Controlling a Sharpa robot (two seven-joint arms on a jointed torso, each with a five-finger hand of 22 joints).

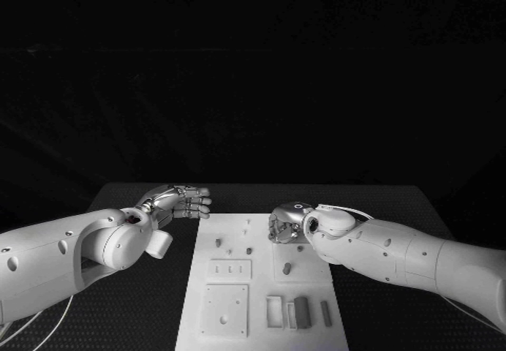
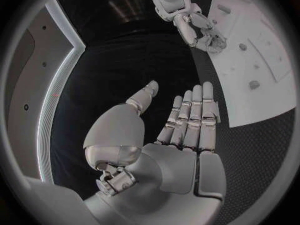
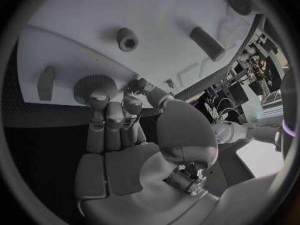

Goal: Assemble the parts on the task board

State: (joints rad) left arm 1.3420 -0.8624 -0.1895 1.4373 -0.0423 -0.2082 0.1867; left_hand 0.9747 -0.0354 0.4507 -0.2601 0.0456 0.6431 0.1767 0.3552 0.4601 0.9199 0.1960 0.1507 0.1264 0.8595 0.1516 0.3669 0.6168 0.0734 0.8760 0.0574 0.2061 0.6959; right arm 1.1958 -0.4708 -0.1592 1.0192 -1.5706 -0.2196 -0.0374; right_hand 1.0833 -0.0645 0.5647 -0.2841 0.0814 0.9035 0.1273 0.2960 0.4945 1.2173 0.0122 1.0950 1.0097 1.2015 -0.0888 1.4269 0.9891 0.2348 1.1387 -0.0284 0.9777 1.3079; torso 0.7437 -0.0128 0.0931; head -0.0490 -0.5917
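The white task board lies in the middle of the black table, with small grey parts on it. My right hand is down on the board's far part, fingers curled. In the right wrist view its fingertips touch a round knurled part and the thumb lies close beside it; whether it grips the part I cannot tell. My left hand hovers over the table off the board's far left corner, fingers straight and apart, holding nothing.
Near the right hand lie a short holed cylinder, a peg and a small block. Grey cylinders lie at the board's near end, beside a square plate. Small pegs dot the board's far left part.
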